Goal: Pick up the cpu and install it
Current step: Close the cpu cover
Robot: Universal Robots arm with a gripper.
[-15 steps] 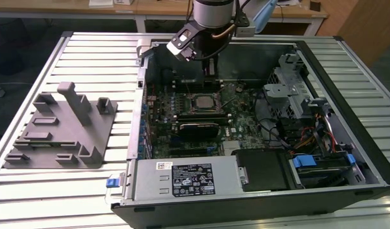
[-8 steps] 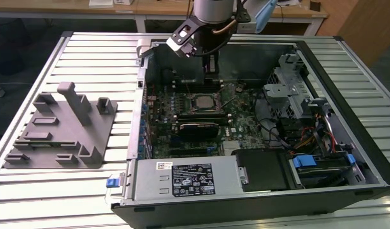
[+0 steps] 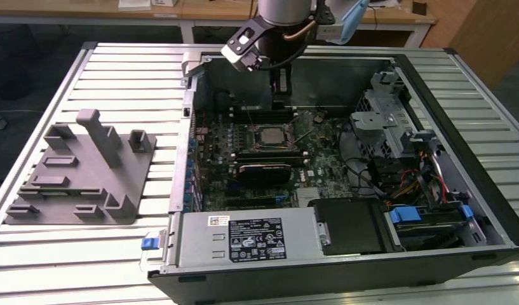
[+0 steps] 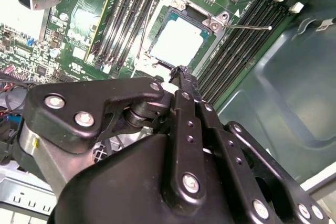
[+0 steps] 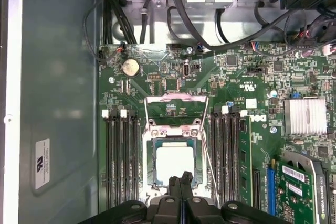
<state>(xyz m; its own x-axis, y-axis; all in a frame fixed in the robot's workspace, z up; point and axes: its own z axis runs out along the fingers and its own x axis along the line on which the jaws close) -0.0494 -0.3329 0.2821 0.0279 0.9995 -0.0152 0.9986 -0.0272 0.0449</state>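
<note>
Slatted worktop [image 3: 115, 70] carried the open computer case [image 3: 327, 279]. Inside it the tool [image 5: 181, 178] hung with fingers pressed together, empty. The cpu [image 5: 175, 163] lay just beyond its tips, seated flat in the socket, whose hinged frame [image 5: 176, 106] stood raised, presumably to admit it.

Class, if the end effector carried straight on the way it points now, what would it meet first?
Most likely the cpu lying in the socket, near its edge; the end effector points down at it. Depth is unclear, so possibly the socket's frame instead.
</note>
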